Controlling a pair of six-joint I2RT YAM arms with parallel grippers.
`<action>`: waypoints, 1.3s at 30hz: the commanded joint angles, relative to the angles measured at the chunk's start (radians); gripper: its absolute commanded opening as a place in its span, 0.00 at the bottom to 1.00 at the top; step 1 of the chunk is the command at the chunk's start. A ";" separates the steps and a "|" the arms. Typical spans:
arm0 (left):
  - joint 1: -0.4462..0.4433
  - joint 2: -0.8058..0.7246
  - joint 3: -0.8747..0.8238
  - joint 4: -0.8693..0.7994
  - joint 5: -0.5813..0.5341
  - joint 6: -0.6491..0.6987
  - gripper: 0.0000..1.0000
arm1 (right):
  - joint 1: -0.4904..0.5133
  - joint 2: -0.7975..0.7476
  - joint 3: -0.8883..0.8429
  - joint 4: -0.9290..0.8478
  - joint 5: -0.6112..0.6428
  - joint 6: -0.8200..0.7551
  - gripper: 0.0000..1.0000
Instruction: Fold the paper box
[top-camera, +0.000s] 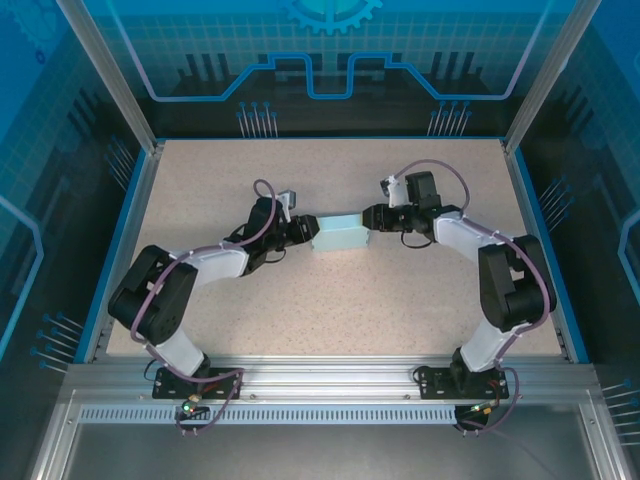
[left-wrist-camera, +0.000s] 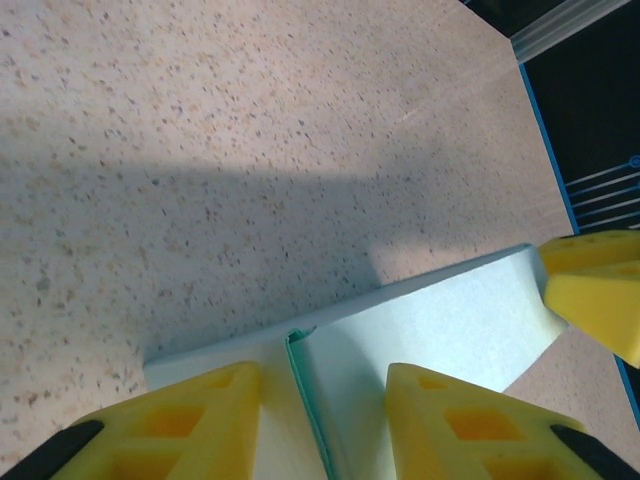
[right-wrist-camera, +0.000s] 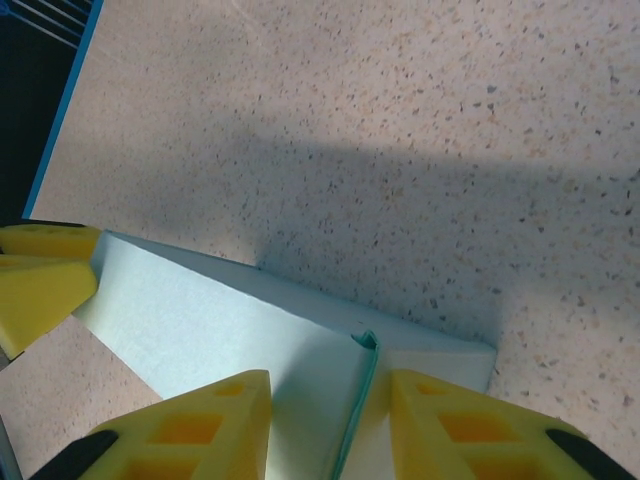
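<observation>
The paper box (top-camera: 339, 236) looks light, thin, easily creased (hold it by the ends); left end effector (top-camera: 307, 233) and right end effector (top-camera: 367, 219) straddle those ends part-open, grip unclear

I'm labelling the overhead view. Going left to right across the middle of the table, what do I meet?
left gripper → paper box → right gripper

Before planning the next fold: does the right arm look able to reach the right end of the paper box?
Probably yes: the right gripper sits at that end of the paper box, fingers either side of a card edge.
</observation>
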 joint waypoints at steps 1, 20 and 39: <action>-0.002 0.036 0.092 -0.005 0.051 0.020 0.39 | 0.023 0.036 0.064 0.080 -0.099 0.041 0.36; 0.028 0.180 0.294 -0.102 0.052 0.095 0.42 | 0.013 0.186 0.221 0.064 -0.049 0.021 0.36; -0.005 0.126 0.127 0.015 0.091 0.033 0.45 | 0.020 0.098 0.059 0.119 -0.054 0.026 0.40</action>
